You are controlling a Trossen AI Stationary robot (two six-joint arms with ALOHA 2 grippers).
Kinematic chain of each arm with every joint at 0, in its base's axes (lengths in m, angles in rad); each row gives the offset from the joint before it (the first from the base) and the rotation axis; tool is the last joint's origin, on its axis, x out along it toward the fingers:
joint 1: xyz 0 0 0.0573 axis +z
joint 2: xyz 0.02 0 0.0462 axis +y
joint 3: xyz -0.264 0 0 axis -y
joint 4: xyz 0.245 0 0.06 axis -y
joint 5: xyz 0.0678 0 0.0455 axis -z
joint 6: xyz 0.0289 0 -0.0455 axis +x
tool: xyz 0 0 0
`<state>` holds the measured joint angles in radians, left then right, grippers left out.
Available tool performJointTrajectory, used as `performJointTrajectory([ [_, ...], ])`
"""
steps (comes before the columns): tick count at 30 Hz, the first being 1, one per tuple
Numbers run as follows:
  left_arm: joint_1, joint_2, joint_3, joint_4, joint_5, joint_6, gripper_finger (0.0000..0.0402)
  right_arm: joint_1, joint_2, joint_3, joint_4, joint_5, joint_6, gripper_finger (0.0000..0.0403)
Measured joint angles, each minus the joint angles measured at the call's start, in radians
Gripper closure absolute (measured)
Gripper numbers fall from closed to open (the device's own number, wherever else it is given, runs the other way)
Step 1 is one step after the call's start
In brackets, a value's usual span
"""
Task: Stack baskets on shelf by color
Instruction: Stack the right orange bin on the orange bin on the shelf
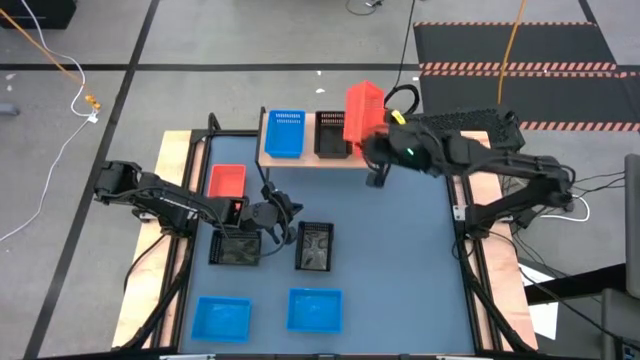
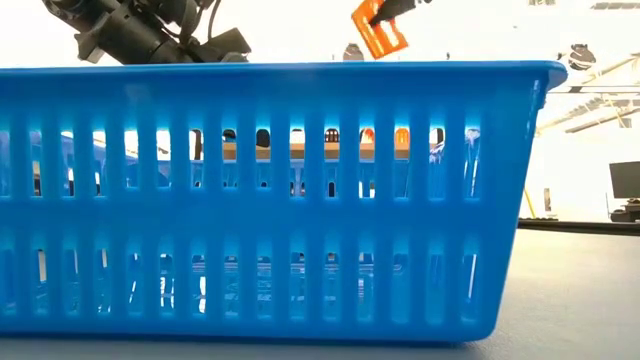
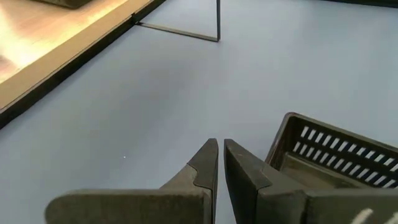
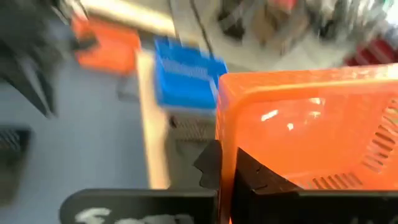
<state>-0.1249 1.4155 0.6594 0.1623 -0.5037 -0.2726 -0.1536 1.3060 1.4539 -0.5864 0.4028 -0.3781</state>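
The light-wood shelf [image 1: 310, 158] stands at the table's far side with a blue basket [image 1: 285, 132] and a black basket [image 1: 331, 136] on it. My right gripper [image 1: 372, 140] is shut on a red basket [image 1: 364, 112], held high above the shelf's right end; the low view shows it up in the air [image 2: 380, 30]. My left gripper [image 1: 288, 212] is shut and hovers at mid-table between two black baskets [image 1: 235, 246] [image 1: 316, 247]; whether it touches either, I cannot tell. Another red basket [image 1: 227, 180] rests on the table. My right gripper pinches one wall of the red basket at its rim [image 4: 225, 134]. One finger [image 4: 210, 165] is outside the wall and the other [image 4: 252, 174] inside the basket. The basket is lifted clear of shelf and table and is tipped over on its side.
Two blue baskets [image 1: 222, 318] [image 1: 315, 309] lie near the table's front edge; one of them [image 2: 270, 200] fills the low view. The shelf's thin metal leg [image 3: 217, 22] shows beyond my left gripper [image 3: 221, 158]. Bare tabletop lies at the right [image 1: 410, 260].
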Motion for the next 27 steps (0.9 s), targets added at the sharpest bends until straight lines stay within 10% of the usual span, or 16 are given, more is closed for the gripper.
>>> performJointTrajectory([
  [13, -0.003, 0.0, 0.0, 0.022, 0.01, -0.001, 0.0371, -0.217, 0.31, 0.359, -0.555, -0.139, 0.044, 0.0403],
  [27, -0.029, 0.0, 0.0, 0.022, 0.014, 0.005, 0.0371, -0.226, 0.35, 0.362, -0.601, -0.171, 0.049, 0.0403],
])
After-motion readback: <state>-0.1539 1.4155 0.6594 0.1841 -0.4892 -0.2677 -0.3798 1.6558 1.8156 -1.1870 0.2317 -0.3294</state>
